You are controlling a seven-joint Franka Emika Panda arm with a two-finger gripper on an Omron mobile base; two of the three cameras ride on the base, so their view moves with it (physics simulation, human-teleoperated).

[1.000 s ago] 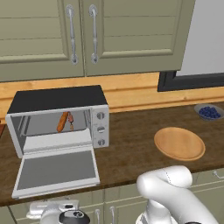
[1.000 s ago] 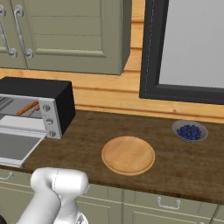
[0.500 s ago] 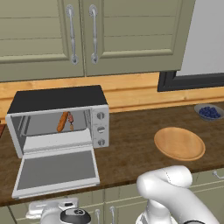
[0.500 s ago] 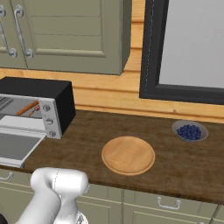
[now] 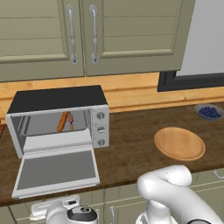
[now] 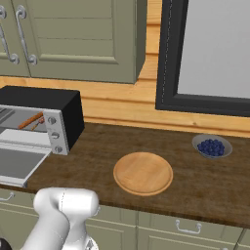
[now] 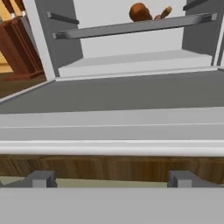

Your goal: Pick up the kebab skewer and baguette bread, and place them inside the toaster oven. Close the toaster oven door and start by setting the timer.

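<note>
worktop (image 5: 131,153) runs wall to wall under the cabinets (image 5: 83,35). toaster oven (image 5: 59,116) sits at the worktop's left end near the back wall, toaster oven door (image 5: 57,170) dropped flat, reaching out to the front edge. baguette bread (image 5: 62,121) and kebab skewer (image 5: 70,121) both lie on the rack inside, side by side, touching or nearly so, can't tell which.

loading looks done, so the step in hand is closing the door. claw (image 7: 111,179) hangs low in front of the worktop's front edge, just below the door's bar handle (image 7: 111,148), released, jaws wide apart with nothing between them. next move as i judge it: get under or behind the handle and swing the door up until shut, then go to the knobs (image 5: 101,129) on the right panel for the timer.

others: wooden plate (image 5: 179,143) mid worktop toward the front edge, bowl of blueberries (image 5: 209,112) by the back right, dark framed window (image 6: 205,53) above it. all well apart from the oven, nothing blocks the door's swing.
</note>
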